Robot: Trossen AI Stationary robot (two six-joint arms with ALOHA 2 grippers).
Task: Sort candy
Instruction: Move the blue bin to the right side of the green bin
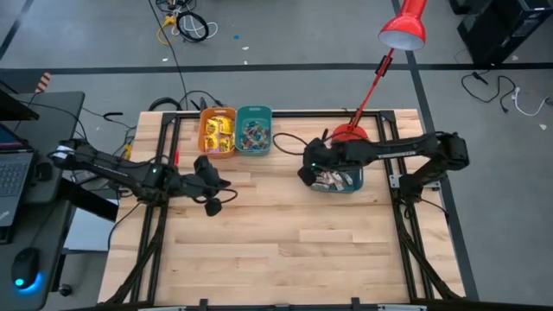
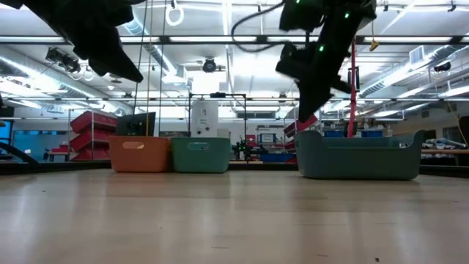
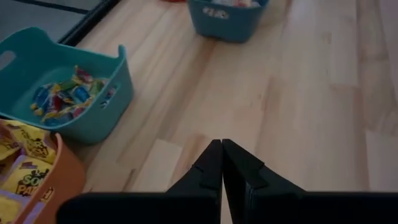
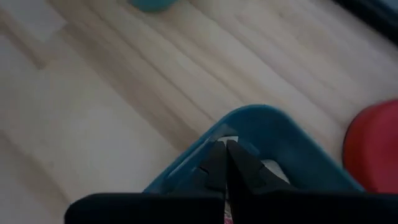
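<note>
An orange bin (image 1: pixel 218 131) of yellow candy packets (image 3: pixel 25 168) and a teal bin (image 1: pixel 254 130) of small coloured candy pieces (image 3: pixel 65 98) stand side by side at the table's far edge. To their right stands a blue bin (image 1: pixel 339 180) with pale candy in it. My left gripper (image 3: pixel 222 147) is shut with nothing between its fingers, and hangs above bare wood just near of the two bins (image 1: pixel 214 179). My right gripper (image 4: pixel 226 147) is shut above the blue bin's left corner (image 1: pixel 309 170). I see nothing between its tips.
A red desk lamp stands with its base (image 1: pixel 350 134) just beyond the blue bin, and its pole leans out past the far edge. A laptop and a mouse (image 1: pixel 26 278) sit left of the table. The table's near half (image 1: pixel 285 250) is bare wood.
</note>
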